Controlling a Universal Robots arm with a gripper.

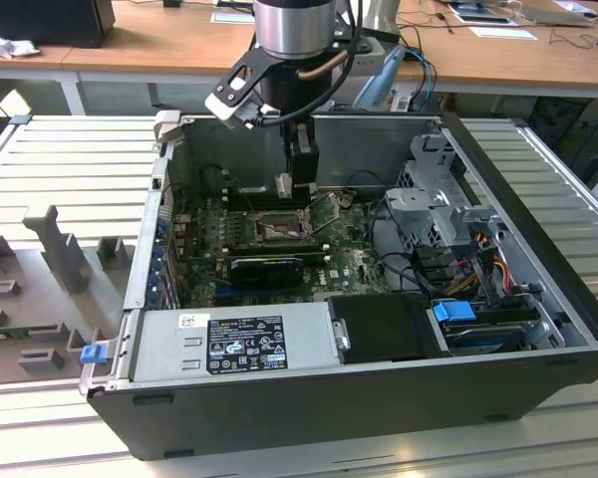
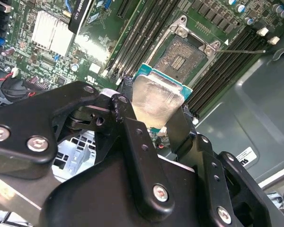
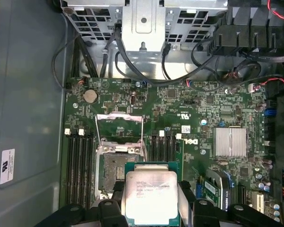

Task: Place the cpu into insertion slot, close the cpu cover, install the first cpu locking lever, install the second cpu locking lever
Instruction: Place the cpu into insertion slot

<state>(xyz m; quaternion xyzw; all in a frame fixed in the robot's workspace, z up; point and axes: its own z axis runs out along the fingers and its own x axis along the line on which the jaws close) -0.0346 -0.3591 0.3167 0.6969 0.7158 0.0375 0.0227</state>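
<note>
**Chip to be seated squarely, not slid**

From the exterior view's left, the ribbed tabletop (image 1: 70, 149) comes first, then the open computer case (image 1: 149, 259). Near the case's middle the insertion slot (image 1: 279, 231) lies bare, and the cpu cover (image 3: 119, 126) is swung up off it. The hand (image 2: 156, 113) is clamped on the cpu (image 2: 157, 97), which is held off the board close above the slot. A good seating is judged to need the chip levelled, its edges squared to the rim, and a straight descent clear of the raised cover. The drive cage (image 1: 444, 199) lies further right.
</note>
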